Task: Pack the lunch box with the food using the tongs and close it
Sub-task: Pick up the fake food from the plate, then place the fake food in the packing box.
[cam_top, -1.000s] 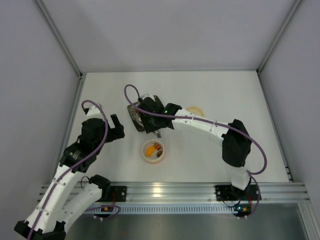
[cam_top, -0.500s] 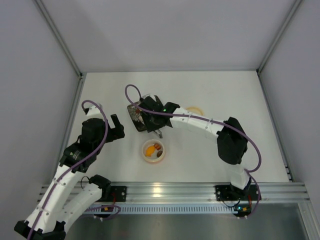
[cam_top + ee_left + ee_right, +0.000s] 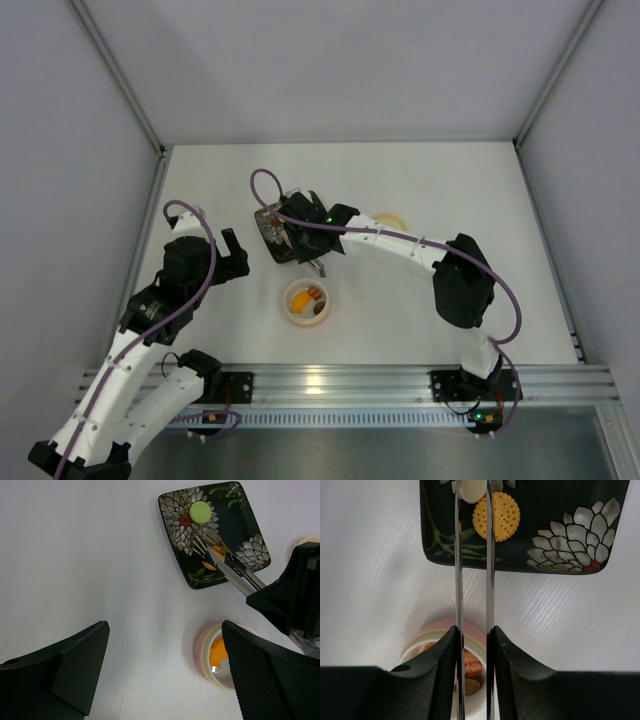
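1. Picking is under way. The right gripper (image 3: pixel 473 639), clamped on the tongs (image 3: pixel 489 570), reaches over the plate (image 3: pixel 560 510), which lies at 11 o'clock from the box (image 3: pixel 292 313) in the top view.
2. The tongs are squeezed nearly parallel. Their tips bracket a white piece (image 3: pixel 472 490) at 12 o'clock in the right wrist view. They look to be pinching it, but whether it is off the plate cannot be told.
3. The box sits open on the table (image 3: pixel 75 555) near the plate, with orange and red-brown pieces (image 3: pixel 471 664) inside. Its lid (image 3: pixel 392 219) lies apart, between 1 and 2 o'clock from the box.
4. Also on the plate are a cookie (image 3: pixel 496 516), just beside the white piece at its 4 o'clock, and a green disc (image 3: pixel 200 511).
5. The left gripper (image 3: pixel 164 630) hangs wide open and empty at 10 o'clock from the box.
6. The next move likely calls for a steady squeeze, a lift, a carry toward 5 o'clock and a release over the box. The smooth piece may slip if the pressure slackens.
7. Materials:
   - The tongs are two thin, straight, mirror-bright metal blades.
   - The plate is a glossy black square with white-and-red flowers.
   - The cookie is round and orange, pricked with holes.
   - The white piece is a smooth oval.
   - The box is round and shallow, with a pink wall and a pale inside.
   - The table is matte white and finely ridged.
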Robot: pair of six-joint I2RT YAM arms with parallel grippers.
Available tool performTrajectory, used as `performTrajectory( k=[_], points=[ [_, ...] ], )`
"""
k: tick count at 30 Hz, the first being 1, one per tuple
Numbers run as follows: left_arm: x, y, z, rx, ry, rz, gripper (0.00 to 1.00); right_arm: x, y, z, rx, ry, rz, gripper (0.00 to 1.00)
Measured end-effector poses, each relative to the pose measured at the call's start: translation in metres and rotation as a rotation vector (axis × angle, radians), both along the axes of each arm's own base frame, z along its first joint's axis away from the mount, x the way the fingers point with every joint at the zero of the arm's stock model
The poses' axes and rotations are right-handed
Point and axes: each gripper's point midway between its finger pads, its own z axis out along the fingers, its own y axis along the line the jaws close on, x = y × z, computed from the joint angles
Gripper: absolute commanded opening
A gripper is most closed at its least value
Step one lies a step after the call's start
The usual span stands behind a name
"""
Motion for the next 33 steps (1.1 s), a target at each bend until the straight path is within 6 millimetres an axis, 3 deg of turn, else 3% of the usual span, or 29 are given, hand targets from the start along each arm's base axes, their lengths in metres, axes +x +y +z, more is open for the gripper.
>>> performTrajectory(
  k=[8, 15, 21, 28, 33],
  points=[
    [0.0, 0.0, 0.0, 0.002, 0.0, 0.002, 0.99, 0.001, -0.002, 0.007, 0.006, -0.012, -0.004, 0.28],
    [0.0, 0.0, 0.0, 0.001, -0.001, 0.001, 0.99, -0.001, -0.007, 0.043, 0.066, -0.059, -0.01, 0.28],
    [0.0, 0.0, 0.0, 0.001, -0.001, 0.001, 0.99, -0.013, -0.025, 0.07, 0.108, -0.086, -0.01, 0.28],
    [0.0, 0.0, 0.0, 0.0, -0.001, 0.001, 0.99, -0.055, -0.069, 0.073, 0.13, -0.081, -0.008, 0.28],
    [0.0, 0.0, 0.0, 0.0, -0.001, 0.0, 0.99, -0.099, -0.082, 0.085, 0.179, -0.096, 0.037, 0.29]
  ],
)
